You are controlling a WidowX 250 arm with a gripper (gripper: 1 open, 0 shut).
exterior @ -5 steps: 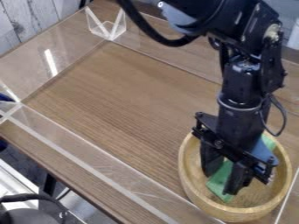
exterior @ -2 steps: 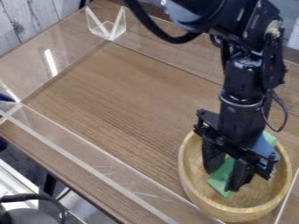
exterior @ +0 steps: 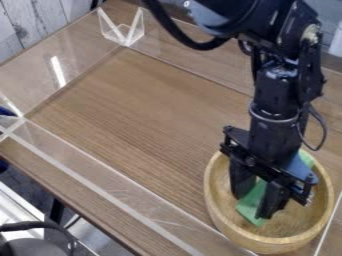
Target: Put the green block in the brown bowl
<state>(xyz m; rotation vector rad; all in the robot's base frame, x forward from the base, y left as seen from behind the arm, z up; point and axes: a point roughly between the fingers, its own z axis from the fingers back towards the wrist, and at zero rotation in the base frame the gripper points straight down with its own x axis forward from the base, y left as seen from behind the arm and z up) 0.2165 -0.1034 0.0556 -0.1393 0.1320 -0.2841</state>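
Gripper down inside the brown bowl, closed around the green block.
Already within the rim, low over the bowl's floor; whether touching it, impossible to tell. Carrying apparently done; left to do, judging from this pose: release the block and lift clear of the bowl.

the green block lies inside the bowl, partly hidden. the bowl is round, light tan wood, upright with a thick rim.
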